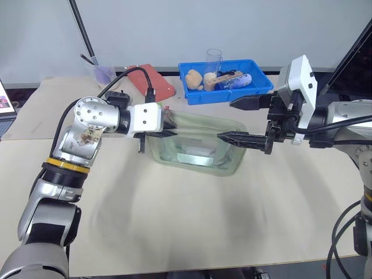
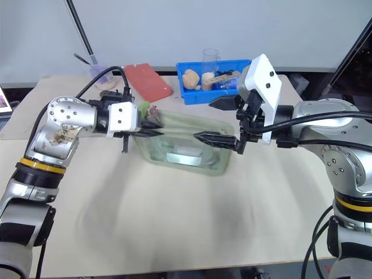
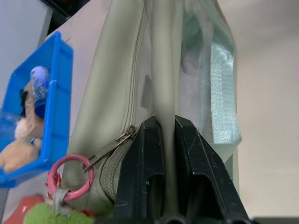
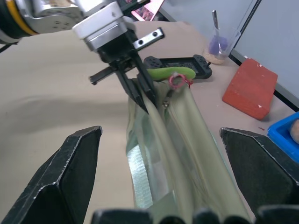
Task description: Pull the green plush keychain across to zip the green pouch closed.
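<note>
The green pouch point(image 1: 197, 145), pale sage with a clear window, stands in the middle of the table. My left gripper point(image 3: 168, 122) is shut on a fold of the pouch's top edge at its left end, beside the zipper. The zipper pull sits at that same end, and a pink ring point(image 3: 70, 175) links it to the lime-green plush keychain point(image 4: 170, 73), which hangs just behind the gripper. My right gripper point(image 1: 225, 121) hovers open over the pouch's right end, its fingers wide apart and holding nothing.
A blue bin point(image 1: 264, 87) with plush toys and a bottle stands behind the pouch. A red flat case point(image 1: 154, 80) lies at the back left, near a black controller point(image 4: 180, 63) and a cup point(image 1: 102, 72). A clear cup point(image 1: 214, 58) stands in the bin.
</note>
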You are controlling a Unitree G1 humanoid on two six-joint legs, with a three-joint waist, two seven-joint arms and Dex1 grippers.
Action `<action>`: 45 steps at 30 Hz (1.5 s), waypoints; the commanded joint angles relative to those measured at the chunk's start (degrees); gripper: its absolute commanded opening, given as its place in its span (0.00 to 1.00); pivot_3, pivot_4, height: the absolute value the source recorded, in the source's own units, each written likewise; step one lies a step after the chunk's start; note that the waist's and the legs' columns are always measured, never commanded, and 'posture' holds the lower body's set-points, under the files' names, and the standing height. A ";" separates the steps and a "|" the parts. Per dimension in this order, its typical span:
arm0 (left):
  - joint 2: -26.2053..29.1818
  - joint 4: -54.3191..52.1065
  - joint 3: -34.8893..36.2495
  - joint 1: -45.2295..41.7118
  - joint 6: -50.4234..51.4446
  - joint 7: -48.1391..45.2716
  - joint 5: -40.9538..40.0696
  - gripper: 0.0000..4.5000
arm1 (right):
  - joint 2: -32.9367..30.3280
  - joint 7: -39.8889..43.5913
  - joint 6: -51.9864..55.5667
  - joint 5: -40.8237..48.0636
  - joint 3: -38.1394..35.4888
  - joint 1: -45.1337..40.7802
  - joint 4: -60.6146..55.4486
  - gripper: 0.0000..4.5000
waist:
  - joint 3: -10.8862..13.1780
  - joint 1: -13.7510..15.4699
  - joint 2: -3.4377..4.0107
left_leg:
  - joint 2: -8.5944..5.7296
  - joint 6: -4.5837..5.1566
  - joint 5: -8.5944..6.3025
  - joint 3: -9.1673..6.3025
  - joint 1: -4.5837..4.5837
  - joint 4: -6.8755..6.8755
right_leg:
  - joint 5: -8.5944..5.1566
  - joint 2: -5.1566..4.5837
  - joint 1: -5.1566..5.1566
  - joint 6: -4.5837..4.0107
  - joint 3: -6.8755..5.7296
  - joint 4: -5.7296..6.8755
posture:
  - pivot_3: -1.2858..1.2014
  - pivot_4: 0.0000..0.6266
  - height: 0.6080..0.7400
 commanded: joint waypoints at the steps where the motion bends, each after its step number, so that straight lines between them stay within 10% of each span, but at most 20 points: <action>1: 3.10 -7.68 1.72 1.88 6.22 2.13 2.29 0.01 | 0.24 -0.32 -1.70 -0.85 -0.75 -1.86 0.59 1.00 | 0.00 -0.15 0.00 | 0.00 0.00 0.00 0.00 0.02 0.00 | 0.00 0.01 0.00 0.00 0.00 0.02 | 0.52 0.24 1.00; 22: 10.53 -29.70 3.26 10.97 25.79 5.24 1.06 0.01 | 1.37 6.36 -5.67 -4.47 2.95 -2.81 4.84 1.00 | 0.00 0.14 0.00 | 0.00 0.00 0.00 0.00 0.02 -0.01 | -0.01 0.02 0.00 -0.01 0.00 -0.01 | 0.52 0.24 1.00; 33: 10.29 -30.99 7.28 7.67 26.03 2.23 -7.84 0.99 | 1.59 8.35 -6.31 -5.17 2.96 -2.22 6.53 1.00 | 0.00 0.22 0.00 | 0.00 0.00 0.00 0.01 0.01 0.00 | -0.01 0.01 0.01 -0.01 0.00 -0.03 | 0.52 0.24 1.00; 45: 15.72 -21.88 18.48 -3.01 39.86 -1.38 -24.40 0.99 | -2.22 16.70 -28.13 -23.46 11.74 0.08 15.37 1.00 | 0.01 -0.19 0.01 | 0.01 0.00 0.00 0.03 0.06 0.01 | -0.02 0.05 0.00 0.02 0.00 -0.01 | 0.52 0.24 1.00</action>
